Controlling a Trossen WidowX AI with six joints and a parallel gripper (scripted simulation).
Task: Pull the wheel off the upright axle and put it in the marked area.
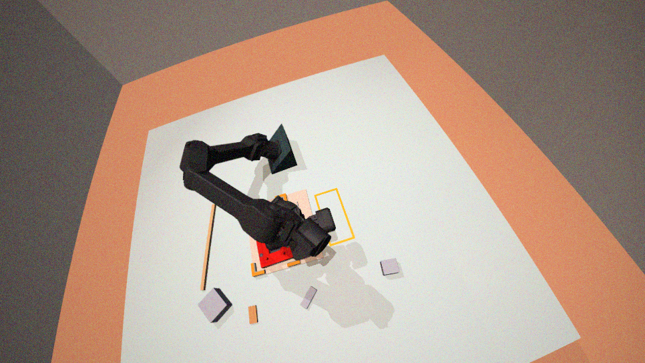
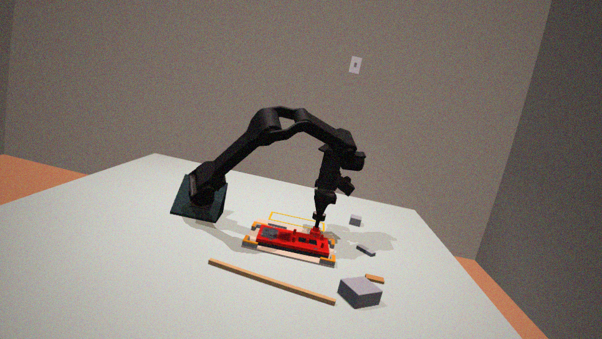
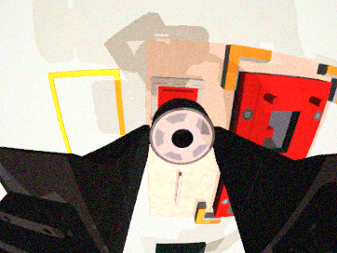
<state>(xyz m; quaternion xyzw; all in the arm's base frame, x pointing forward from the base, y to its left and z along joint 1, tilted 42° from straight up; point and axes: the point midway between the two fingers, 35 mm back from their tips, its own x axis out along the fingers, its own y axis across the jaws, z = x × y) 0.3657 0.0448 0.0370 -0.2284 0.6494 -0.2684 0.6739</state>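
Note:
The wheel (image 3: pixel 181 120) (image 2: pixel 318 216) has a pale spoked face, a dark tyre and a black centre hole. My gripper (image 3: pixel 181 132) (image 2: pixel 318 214) points down and is shut on it, one finger on each side. In the exterior view the wheel is level, above the red axle base (image 2: pixel 315 231), with a thin dark post (image 2: pixel 317 224) between them. I cannot tell whether the post's tip is still inside the wheel. The marked area (image 1: pixel 345 213) (image 2: pixel 296 217) (image 3: pixel 85 73) is a yellow outline beside the board. In the top view the arm hides the wheel and fingertips.
A red panel (image 1: pixel 276 257) (image 2: pixel 290 240) (image 3: pixel 251 99) lies on the pale board (image 1: pixel 300 197) (image 3: pixel 163 60) between orange corner brackets. A long wooden strip (image 1: pixel 207 247) (image 2: pixel 272 281), a large grey block (image 1: pixel 213 305) (image 2: pixel 359 290), smaller grey pieces and an orange piece (image 1: pixel 252 314) lie around it.

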